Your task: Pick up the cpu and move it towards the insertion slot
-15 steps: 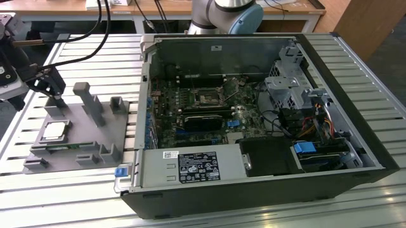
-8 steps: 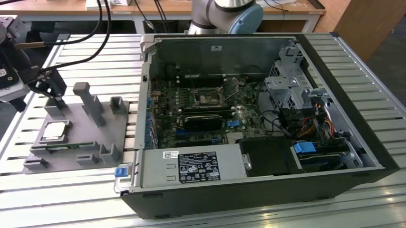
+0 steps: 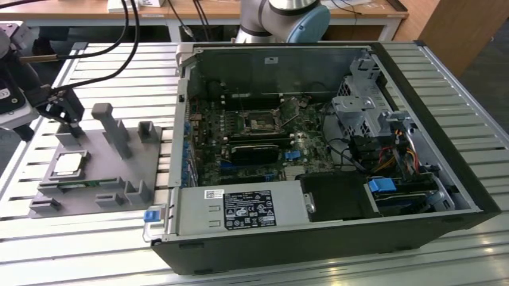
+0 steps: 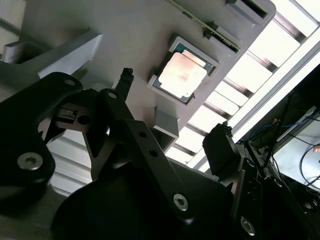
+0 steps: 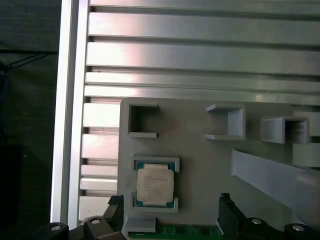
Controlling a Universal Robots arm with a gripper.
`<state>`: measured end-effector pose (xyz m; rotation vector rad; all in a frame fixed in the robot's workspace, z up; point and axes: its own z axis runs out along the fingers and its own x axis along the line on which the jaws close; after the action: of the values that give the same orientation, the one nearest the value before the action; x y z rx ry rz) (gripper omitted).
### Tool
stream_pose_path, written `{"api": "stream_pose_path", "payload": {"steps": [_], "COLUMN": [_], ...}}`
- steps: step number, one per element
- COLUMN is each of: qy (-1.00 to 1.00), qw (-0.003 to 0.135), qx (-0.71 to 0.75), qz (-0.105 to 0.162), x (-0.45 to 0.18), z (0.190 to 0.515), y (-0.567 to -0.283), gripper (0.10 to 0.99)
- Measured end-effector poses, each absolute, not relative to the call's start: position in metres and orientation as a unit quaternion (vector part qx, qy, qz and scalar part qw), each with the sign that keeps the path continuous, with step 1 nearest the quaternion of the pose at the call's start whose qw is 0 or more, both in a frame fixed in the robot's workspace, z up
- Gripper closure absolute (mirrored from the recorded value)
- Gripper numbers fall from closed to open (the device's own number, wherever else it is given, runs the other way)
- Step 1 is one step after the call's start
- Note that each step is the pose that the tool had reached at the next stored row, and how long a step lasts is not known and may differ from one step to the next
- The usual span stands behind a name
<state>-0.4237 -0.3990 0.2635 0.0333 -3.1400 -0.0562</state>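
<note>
Three views of one moment.

Exterior view: the cpu (image 3: 70,164) lies flat in its recess on the grey fixture (image 3: 119,179), on the slatted surface (image 3: 80,238). It is well apart from the insertion slot (image 3: 261,123) inside the computer case (image 3: 278,250). A carry that far could clip the case wall.

Second wrist view: the jaws are wide apart and empty. An off-centre close could catch the recess walls and tilt the cpu (image 4: 182,76).

First wrist view: the jaws are apart near the cpu (image 5: 155,183), not touching it.
</note>
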Motion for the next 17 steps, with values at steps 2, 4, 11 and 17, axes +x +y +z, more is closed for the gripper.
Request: {"api": "stream_pose_path", "payload": {"steps": [2, 4, 11, 17], "qy": [-1.0, -1.0, -1.0, -1.0], "qw": [0.0, 0.0, 0.0, 0.0], "qx": [0.011, 0.011, 0.01, -0.004], "qz": [-0.018, -0.018, -0.018, -0.014], "x": [-0.424, -0.424, -0.424, -0.424], "z": [0.262, 0.261, 0.255, 0.248], "y": [-0.399, -0.399, -0.399, -0.399], "gripper": [0.247, 0.247, 0.247, 0.247]}}
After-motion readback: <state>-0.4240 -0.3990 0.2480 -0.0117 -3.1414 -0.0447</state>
